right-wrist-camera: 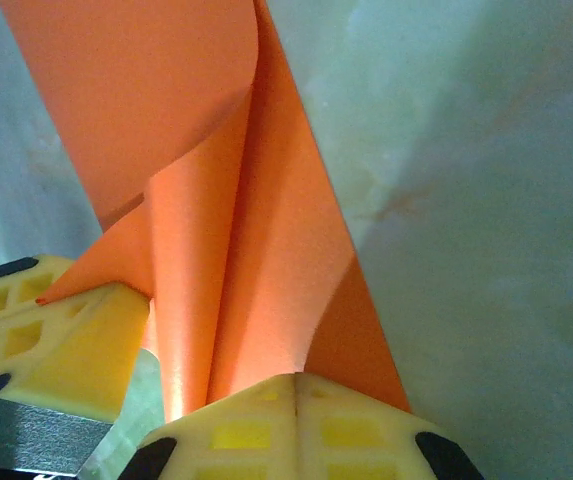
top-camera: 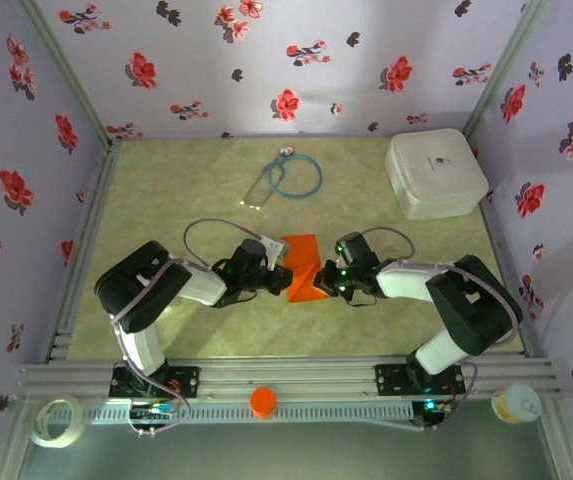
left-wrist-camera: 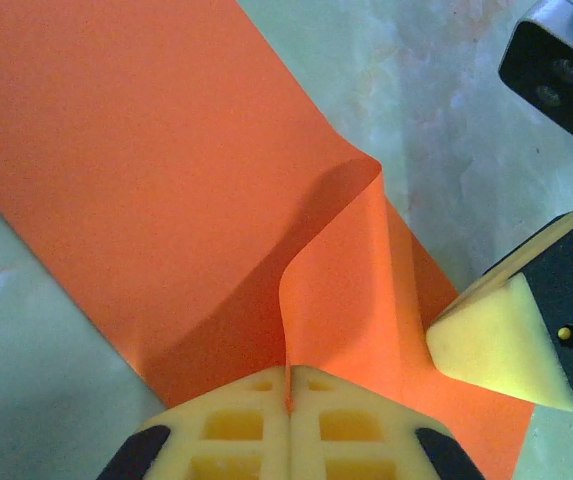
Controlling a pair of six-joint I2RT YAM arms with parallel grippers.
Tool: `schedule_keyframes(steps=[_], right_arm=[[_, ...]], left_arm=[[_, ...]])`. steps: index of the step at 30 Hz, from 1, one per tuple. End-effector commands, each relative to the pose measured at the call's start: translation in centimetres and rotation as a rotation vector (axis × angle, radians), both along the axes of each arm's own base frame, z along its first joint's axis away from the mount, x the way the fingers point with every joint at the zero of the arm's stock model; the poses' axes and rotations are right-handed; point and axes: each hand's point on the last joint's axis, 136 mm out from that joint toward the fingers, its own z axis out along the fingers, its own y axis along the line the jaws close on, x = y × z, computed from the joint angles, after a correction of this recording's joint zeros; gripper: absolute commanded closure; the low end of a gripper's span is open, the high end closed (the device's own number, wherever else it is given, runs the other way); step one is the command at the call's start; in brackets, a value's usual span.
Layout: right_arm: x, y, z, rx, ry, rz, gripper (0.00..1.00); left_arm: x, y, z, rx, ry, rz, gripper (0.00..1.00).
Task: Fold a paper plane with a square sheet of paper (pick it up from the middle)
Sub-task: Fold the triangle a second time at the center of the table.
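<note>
The square sheet of paper (top-camera: 304,262) was found near the middle of the surface (top-camera: 166,190), between the two arms, and part of it was raised into a soft curl (left-wrist-camera: 336,270). The left jaws were closed on the side of the sheet that faced the left edge of the surface. The right jaws were closed on the opposite side. In both wrist views the yellow pads (left-wrist-camera: 226,425) (right-wrist-camera: 236,425) were seen pressed together, with orange paper pinched between them.

Towards the far edge, well apart from the sheet, a blue looped cord with a metal piece (top-camera: 288,175) was laid flat. In the far right corner a white rounded box (top-camera: 434,173) was placed with its lid on, so its contents could not be seen. On the rail at the near edge a small round orange cap (top-camera: 263,401) was set between the arm bases. A roll of tape (top-camera: 54,420) was seen at the near left corner and a small pale cup (top-camera: 516,403) at the near right corner. What the cup held could not be told.
</note>
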Motion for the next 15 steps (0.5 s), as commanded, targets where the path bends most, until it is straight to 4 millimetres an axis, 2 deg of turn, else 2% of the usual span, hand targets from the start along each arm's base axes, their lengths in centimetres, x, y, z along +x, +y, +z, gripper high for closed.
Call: schedule_keyframes(steps=[1,15], right_arm=[[-1.16,-1.02,-1.93,-0.061,0.056,-0.014,1.00],[-1.23,-1.12,-1.99,-0.066,0.054,-0.012,1.00]], left_arm=[[-0.66,0.04,-0.55,0.015,0.056,-0.013,0.99],[-0.66,0.09,0.07,0.016,0.043,-0.016,0.99]])
